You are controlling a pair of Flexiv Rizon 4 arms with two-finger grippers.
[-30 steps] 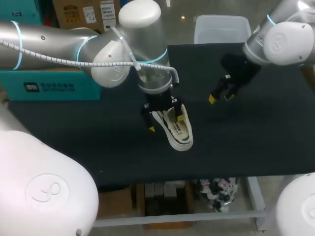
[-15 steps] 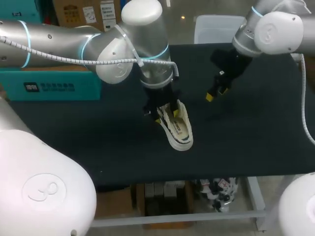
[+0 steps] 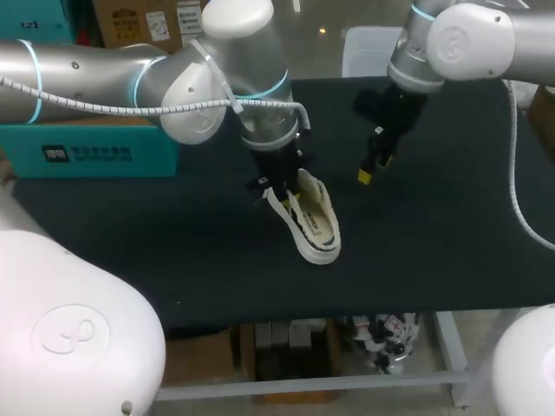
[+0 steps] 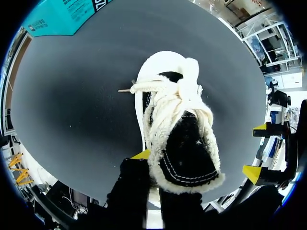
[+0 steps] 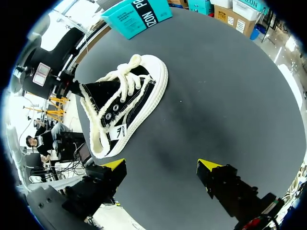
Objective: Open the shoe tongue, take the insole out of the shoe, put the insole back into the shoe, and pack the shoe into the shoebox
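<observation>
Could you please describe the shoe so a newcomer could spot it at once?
On the black table, look near the middle, under the left gripper. The shoe it holds by the side of its opening is a black sneaker with a white sole, cream laces and fleecy lining, the only footwear there.

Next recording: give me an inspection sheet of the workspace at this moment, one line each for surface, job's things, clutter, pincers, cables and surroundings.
Surface: black table, no spills or marks seen.
Job's things: black-and-white shoe near the middle, its fleece-edged tongue raised and laces tied; teal shoebox at the table's left edge; insole visible inside the shoe.
Clutter: nothing seen.
Pincers: left pincer at the front of the shoe's opening, against the tongue, grip hidden; right pincer open, empty, above the table beside the shoe.
Cables: white coiled cable along the left arm; grey cable hanging by the right arm.
Surroundings: nothing seen reaching over the table.
</observation>
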